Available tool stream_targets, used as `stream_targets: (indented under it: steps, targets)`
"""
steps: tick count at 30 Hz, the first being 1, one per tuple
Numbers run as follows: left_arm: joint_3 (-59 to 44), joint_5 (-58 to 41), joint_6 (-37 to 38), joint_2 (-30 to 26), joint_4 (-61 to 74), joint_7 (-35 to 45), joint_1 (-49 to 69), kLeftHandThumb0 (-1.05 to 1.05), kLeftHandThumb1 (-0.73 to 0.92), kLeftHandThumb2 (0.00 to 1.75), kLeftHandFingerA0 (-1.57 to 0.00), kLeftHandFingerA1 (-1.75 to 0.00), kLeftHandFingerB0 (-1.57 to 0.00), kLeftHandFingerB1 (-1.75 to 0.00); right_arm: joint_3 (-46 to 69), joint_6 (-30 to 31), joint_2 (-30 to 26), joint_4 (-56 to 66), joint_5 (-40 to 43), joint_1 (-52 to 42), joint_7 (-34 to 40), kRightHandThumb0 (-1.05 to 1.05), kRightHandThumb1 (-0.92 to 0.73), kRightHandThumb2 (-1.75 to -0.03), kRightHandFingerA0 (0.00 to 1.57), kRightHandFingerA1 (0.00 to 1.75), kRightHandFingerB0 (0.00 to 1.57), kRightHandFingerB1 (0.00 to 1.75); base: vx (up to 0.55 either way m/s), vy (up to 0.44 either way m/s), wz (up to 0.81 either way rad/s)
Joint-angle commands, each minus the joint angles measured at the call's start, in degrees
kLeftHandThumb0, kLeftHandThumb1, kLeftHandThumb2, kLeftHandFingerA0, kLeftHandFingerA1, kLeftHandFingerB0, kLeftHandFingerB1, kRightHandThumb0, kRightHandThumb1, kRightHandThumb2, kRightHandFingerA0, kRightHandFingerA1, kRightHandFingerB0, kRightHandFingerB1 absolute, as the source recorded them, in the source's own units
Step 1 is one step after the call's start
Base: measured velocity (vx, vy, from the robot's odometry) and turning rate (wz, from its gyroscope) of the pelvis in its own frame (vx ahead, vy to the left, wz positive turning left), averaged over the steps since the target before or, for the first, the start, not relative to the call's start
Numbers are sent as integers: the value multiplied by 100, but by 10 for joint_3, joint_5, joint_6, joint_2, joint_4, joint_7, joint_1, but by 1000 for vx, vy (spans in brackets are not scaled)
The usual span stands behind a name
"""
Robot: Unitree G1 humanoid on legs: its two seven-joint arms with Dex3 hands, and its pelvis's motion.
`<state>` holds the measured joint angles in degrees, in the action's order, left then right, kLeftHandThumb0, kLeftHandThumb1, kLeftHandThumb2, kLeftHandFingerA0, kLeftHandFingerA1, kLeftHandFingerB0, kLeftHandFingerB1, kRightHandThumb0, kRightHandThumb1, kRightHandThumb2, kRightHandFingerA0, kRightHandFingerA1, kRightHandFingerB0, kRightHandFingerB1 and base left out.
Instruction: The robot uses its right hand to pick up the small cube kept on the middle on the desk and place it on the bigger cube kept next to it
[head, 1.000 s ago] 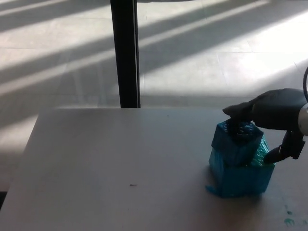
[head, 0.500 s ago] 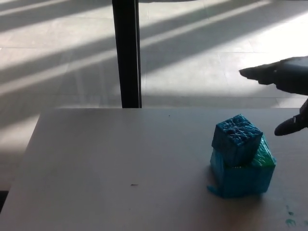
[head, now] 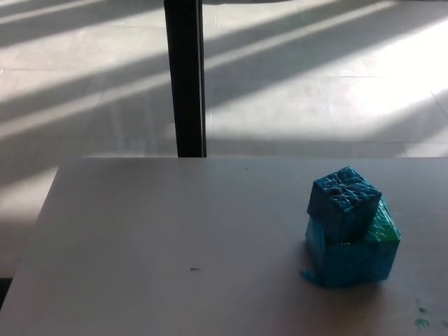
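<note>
Sunlit tiled floor (head: 315,84) beyond pale desk (head: 154,231). Small blue cube (head: 343,201) resting skewed on bigger cube (head: 353,255), right of centre, overhanging left edge. Neither hand in view; finger state unknown. Placement judged done; avoid nudging stack.

A single head view looks down and forward across the desk (head: 140,231) to the sunlit floor (head: 315,84) beyond.

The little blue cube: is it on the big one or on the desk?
On it: the small cube rests atop the bigger cube, turned askew, toward its left edge.
</note>
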<state>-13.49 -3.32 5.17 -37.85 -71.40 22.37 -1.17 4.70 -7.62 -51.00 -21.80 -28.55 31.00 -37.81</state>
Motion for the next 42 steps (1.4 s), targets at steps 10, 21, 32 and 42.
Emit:
stream_targets:
  steps: [10, 21, 32, 42]
  targets:
    - [-11, -11, 1, -6, 0, 12, 3, -72, 66, 60, -54, -75, -62, -63, 262, -13, 104, -105, 121, -237, 285, -74, -55, -92, 0, 46, 9, 45, 0, 0, 0]
    - [-12, -11, 2, 0, -4, 9, 5, -69, 66, 60, -46, -64, -56, -53, 308, -34, 174, -264, 150, -294, 389, -81, -86, -65, 0, 99, 11, 67, 0, 0, 0]
    - [-7, -4, 3, 2, 0, 4, 5, -72, 69, 61, -37, -61, -51, -51, 413, -35, 240, -377, 266, -254, 384, -69, -80, -63, 16, 103, 20, 76, 0, 0, 0]
    - [-11, -9, -2, 6, -5, 4, 2, -69, 66, 60, -52, -65, -56, -52, 448, -6, 263, -420, 307, -244, 324, -68, -85, -60, 8, 105, 15, 79, 0, 0, 0]
